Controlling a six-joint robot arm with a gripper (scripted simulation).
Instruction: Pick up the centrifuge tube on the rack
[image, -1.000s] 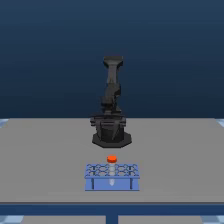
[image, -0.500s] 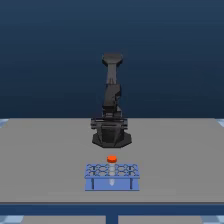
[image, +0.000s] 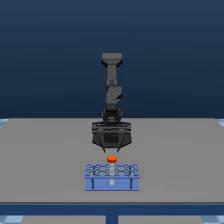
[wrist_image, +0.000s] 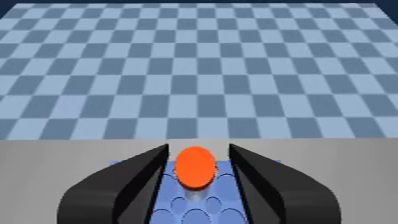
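The blue rack (image: 112, 176) sits near the front edge of the grey table. The centrifuge tube stands in a front-row hole, and its round orange-red cap (image: 112, 158) pokes above the rack top. My gripper (image: 112, 150) hangs just above and behind the cap, pointing down. In the wrist view the two dark fingers (wrist_image: 147, 172) straddle the cap (wrist_image: 195, 166) with a thin gap on each side, so my gripper (wrist_image: 199, 148) is open and touches nothing. The blue holed rack top (wrist_image: 200, 207) lies beneath. The tube's body is visible through the rack's front in the exterior view.
The grey table (image: 45, 155) spreads wide on both sides of the rack. Its front edge lies just past the rack in the exterior view. Beyond the table edge, the wrist view shows a blue checkered floor (wrist_image: 195, 70).
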